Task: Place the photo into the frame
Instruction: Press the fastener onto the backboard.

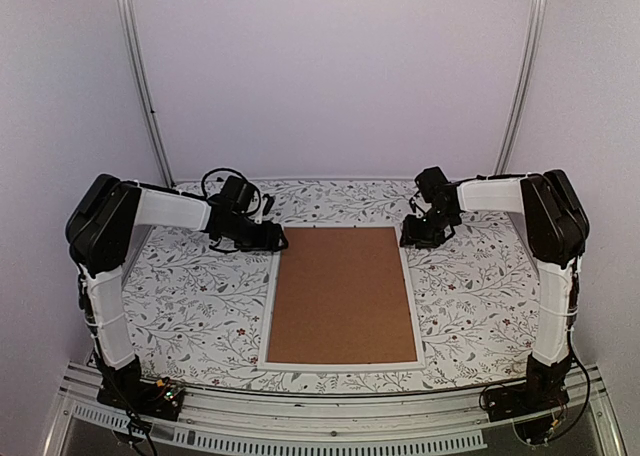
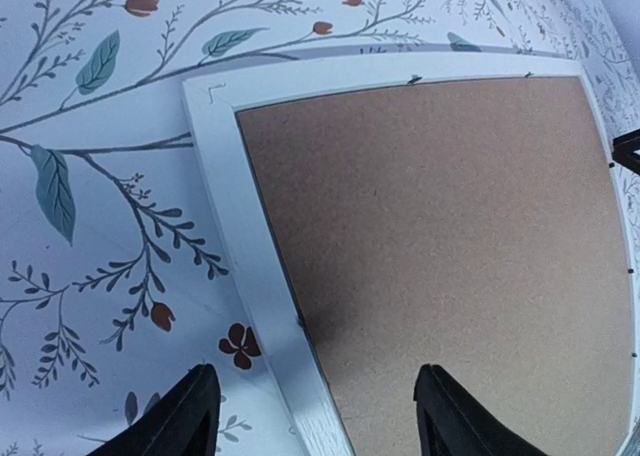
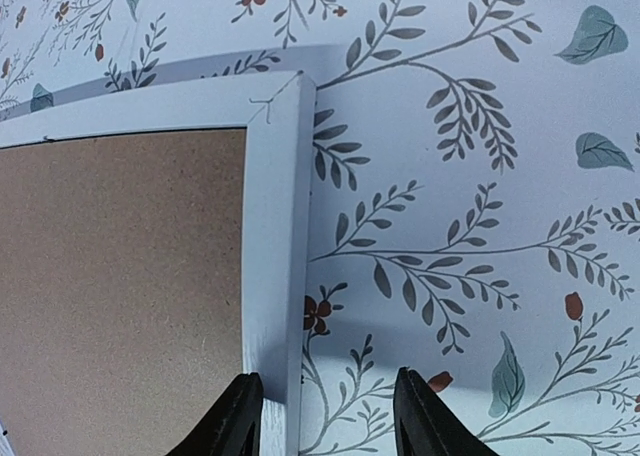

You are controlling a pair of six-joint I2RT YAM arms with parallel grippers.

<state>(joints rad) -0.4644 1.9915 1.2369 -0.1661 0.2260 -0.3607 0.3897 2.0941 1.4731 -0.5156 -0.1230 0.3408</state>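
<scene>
The left gripper (image 2: 315, 376) hangs with its jaws apart, one finger on each side of the left rail of the frame (image 1: 340, 367) near its far-left corner, and it grips nothing. The right gripper (image 3: 328, 381), jaws also apart and empty, straddles the outer edge of the right rail near the far-right corner. The frame lies flat, back up, on the floral table (image 1: 190, 296), with a brown backing board (image 1: 345, 296) filling it.

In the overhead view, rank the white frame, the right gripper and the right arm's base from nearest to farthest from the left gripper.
From the left gripper:
1. White frame: its far-left corner sits right beside it.
2. Right gripper: across the frame, at its far-right corner.
3. Right arm's base: near-right edge of the table.
</scene>
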